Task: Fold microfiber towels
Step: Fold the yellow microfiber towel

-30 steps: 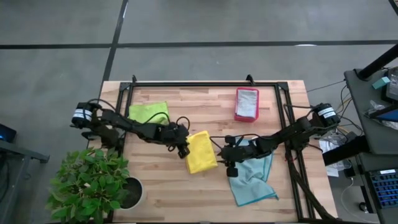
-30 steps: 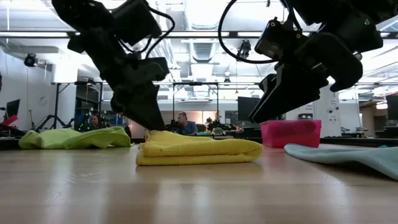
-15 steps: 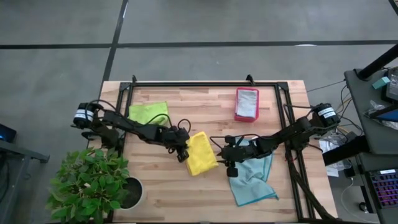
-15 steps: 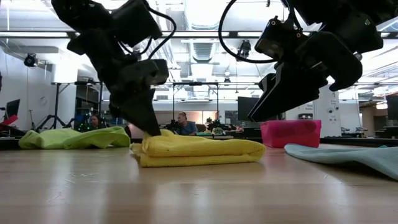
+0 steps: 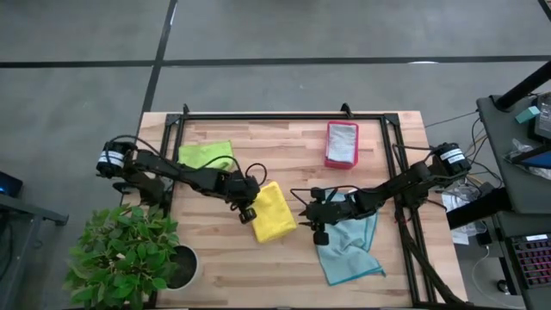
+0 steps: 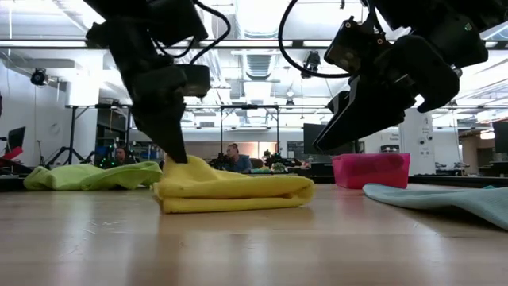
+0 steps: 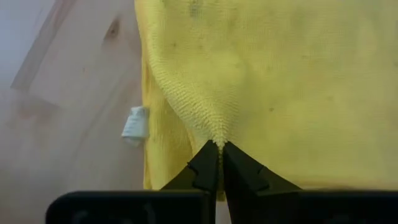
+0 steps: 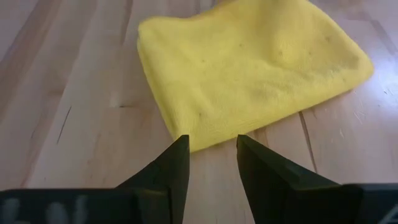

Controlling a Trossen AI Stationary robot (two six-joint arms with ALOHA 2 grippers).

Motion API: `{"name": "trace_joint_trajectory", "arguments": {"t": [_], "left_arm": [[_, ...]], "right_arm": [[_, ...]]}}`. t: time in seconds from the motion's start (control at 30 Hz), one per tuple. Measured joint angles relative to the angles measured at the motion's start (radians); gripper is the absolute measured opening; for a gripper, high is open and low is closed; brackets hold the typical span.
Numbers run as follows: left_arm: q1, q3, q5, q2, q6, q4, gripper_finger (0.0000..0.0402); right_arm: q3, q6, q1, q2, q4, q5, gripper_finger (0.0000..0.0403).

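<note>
Both arms are black and jointed, with looping black cables; each base carries a silver-banded cylindrical motor; the fingers (image 8: pixel 177 171) are dark, tapered wedges.

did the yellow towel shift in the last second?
Yes. In the high view the yellow towel slid toward the table's left side, away from the pink tray, pinched at its edge by the shut left gripper.

The yellow towel (image 7: pixel 267 81) is soft, nubbly matt cloth with a fine looped weave. The table (image 8: pixel 74 124) is pale planked wood, smooth with a faint sheen. The fingers (image 8: pixel 261 168) look matt black plastic.
</note>
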Motion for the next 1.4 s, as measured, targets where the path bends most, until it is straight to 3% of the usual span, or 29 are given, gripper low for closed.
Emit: {"name": "trace_joint_trajectory", "arguments": {"t": [0.27, 0.67, 0.87, 1.0, 1.13, 1.3, 1.4], "left_arm": [[0.0, -0.024, -0.028, 0.006, -0.018, -0.005, 0.0012], [-0.001, -0.011, -0.043, 0.006, 0.125, -0.063, 0.016], [-0.001, 0.064, -0.053, 0.001, 0.196, -0.204, 0.0195], [-0.005, 0.112, -0.052, 0.0, 0.193, -0.213, 0.0193], [-0.026, 0.1, -0.048, 0.0, 0.214, -0.091, 0.017], [-0.033, 0.025, -0.054, 0.006, 0.202, 0.053, 0.0111], [-0.033, -0.013, -0.072, 0.005, 0.16, 0.1, 0.0069]], "right_arm": [[0.0, -0.002, 0.0, 0.0, 0.009, 0.0, 0.0123], [0.0, -0.005, 0.0, 0.0, 0.013, 0.0, 0.0123], [0.0, -0.023, 0.0, 0.0, 0.014, 0.0, 0.0123], [-0.014, -0.047, 0.0, 0.001, 0.076, -0.001, 0.0123], [-0.049, -0.084, 0.0, 0.057, 0.299, -0.003, 0.0118], [-0.019, -0.128, 0.0, 0.218, 0.541, -0.011, 0.0083], [0.034, -0.155, -0.002, 0.304, 0.578, -0.011, 0.0052]]}}
